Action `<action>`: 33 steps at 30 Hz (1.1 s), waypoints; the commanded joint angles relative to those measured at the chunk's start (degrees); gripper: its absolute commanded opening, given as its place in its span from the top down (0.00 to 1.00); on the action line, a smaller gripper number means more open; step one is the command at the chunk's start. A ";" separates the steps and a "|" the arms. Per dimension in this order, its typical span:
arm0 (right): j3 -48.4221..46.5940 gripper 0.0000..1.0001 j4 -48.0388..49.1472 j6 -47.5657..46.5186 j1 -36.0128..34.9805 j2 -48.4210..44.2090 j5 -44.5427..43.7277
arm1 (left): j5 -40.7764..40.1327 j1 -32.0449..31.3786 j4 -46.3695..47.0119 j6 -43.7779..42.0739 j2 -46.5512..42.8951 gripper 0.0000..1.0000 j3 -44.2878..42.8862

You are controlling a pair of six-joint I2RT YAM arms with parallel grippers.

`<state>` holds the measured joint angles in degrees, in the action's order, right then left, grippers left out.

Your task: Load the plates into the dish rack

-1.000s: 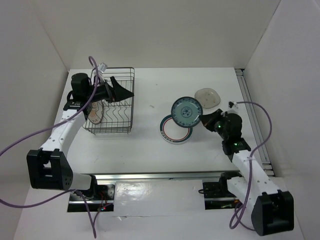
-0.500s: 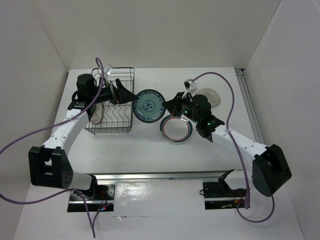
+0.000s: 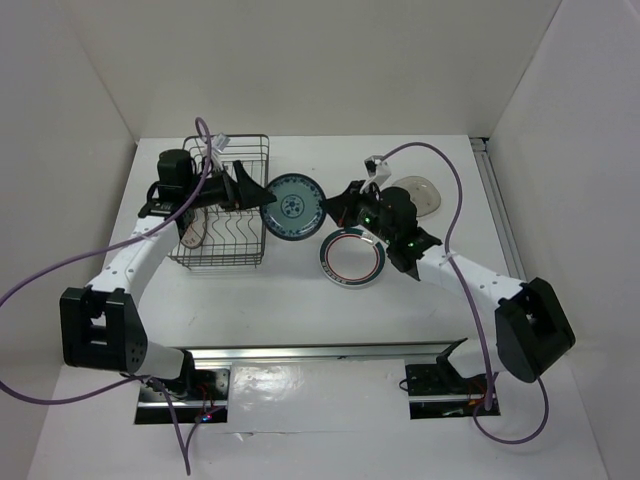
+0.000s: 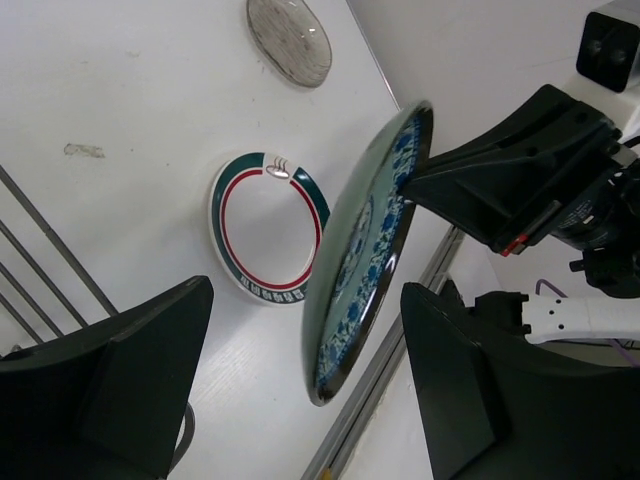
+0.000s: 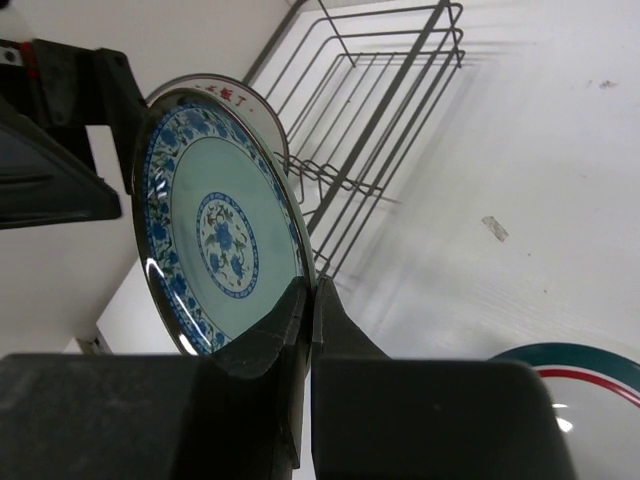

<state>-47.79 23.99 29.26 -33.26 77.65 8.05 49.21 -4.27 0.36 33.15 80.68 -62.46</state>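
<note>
My right gripper (image 3: 335,208) is shut on the rim of the teal-green patterned plate (image 3: 293,207) and holds it tilted in the air just right of the dish rack (image 3: 225,205). In the right wrist view the fingers (image 5: 300,320) pinch the plate (image 5: 220,230) with the rack (image 5: 370,130) behind. My left gripper (image 3: 252,190) is open; in its wrist view the plate (image 4: 370,250) stands edge-on between the spread fingers (image 4: 110,390) without touching them. A white plate (image 3: 192,230) with red writing stands in the rack. The ringed plate (image 3: 352,257) lies flat on the table.
The pale grey plate (image 3: 418,193) lies at the back right, partly behind my right arm; it also shows in the left wrist view (image 4: 290,40). The ringed plate (image 4: 270,240) lies below the held plate. A rail (image 3: 505,230) runs along the table's right edge.
My right arm has swung left with the teal plate, from above the ringed plate to beside the rack. My left gripper has shifted slightly right, and the plate now stands between its fingers.
</note>
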 commanded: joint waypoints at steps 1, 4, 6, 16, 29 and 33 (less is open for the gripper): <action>-3.54 1.00 7.91 2.47 -0.58 0.40 1.26 | -0.61 0.05 0.08 -2.03 0.35 0.11 -2.32; -4.06 1.00 8.44 3.00 -0.58 1.10 2.31 | -0.61 0.05 0.08 -2.03 0.35 0.14 -2.32; -4.07 1.00 8.97 3.52 -0.58 1.71 3.02 | -0.61 0.05 0.08 -2.03 0.35 0.22 -2.32; -4.59 0.88 9.59 4.06 -1.11 3.56 3.55 | -0.69 0.05 -0.54 -2.56 -0.87 0.97 -3.37; -3.45 0.19 0.36 0.28 1.87 1.89 0.29 | -38.90 0.05 -15.82 -16.07 -11.43 1.00 -8.03; -1.79 0.19 -1.49 -0.25 2.93 0.75 0.90 | -48.66 0.05 -18.02 -20.22 -10.73 1.00 -9.96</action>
<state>-49.80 24.03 30.76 -31.27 81.06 8.91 11.25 -4.32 -15.68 18.06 69.67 -69.84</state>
